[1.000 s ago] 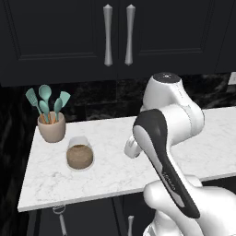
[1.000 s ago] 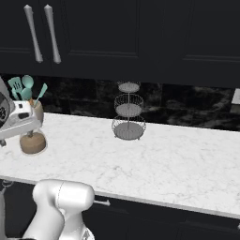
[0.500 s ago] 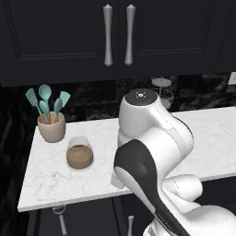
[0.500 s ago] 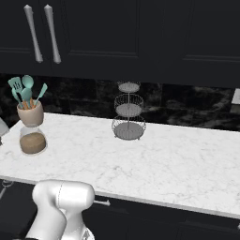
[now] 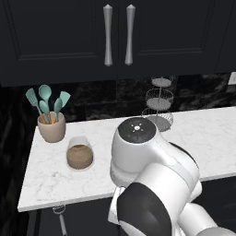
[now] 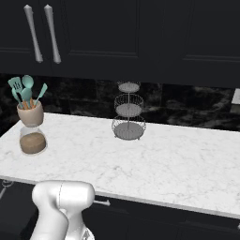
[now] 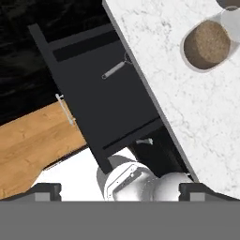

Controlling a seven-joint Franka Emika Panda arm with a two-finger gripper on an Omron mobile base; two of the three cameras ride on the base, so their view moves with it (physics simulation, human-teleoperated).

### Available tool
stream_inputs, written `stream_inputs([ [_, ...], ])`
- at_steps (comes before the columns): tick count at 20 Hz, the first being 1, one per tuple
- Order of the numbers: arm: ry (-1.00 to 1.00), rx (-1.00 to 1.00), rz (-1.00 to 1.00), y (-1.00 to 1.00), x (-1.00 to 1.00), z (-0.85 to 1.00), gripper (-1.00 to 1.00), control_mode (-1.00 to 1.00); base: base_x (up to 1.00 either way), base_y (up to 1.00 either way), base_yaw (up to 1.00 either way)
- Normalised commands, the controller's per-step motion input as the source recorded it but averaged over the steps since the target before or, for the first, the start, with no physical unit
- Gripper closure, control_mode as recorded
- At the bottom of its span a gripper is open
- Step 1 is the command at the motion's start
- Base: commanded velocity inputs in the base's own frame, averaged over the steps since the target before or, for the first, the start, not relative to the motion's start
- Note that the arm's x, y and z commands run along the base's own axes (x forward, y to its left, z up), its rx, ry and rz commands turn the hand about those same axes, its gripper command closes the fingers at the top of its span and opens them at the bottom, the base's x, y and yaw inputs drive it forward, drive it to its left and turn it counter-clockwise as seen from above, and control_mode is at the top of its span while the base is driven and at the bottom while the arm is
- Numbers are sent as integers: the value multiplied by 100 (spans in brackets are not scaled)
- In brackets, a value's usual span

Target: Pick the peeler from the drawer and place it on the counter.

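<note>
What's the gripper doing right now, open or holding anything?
Gripper: open and empty, high above the open drawer; the peeler lies in the drawer, untouched.

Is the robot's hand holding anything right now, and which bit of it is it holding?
Nothing is held. The gripper is open, high above the open black drawer, where the small slim grey metal peeler lies untouched.
</note>
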Motion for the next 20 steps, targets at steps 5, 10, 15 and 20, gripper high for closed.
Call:
stream_inputs([
  [5, 0, 0, 18, 49, -31, -25, -100, -100, 0, 0, 0],
  [10, 0, -3, 12, 64, -13, -7, -100, -100, 0, 0, 0],
  [15, 0, -8, 8, 75, -2, -11, -100, -100, 0, 0, 0],
  [20, 3, -12, 2, 34, 0, -37, -100, -100, 0, 0, 0],
])
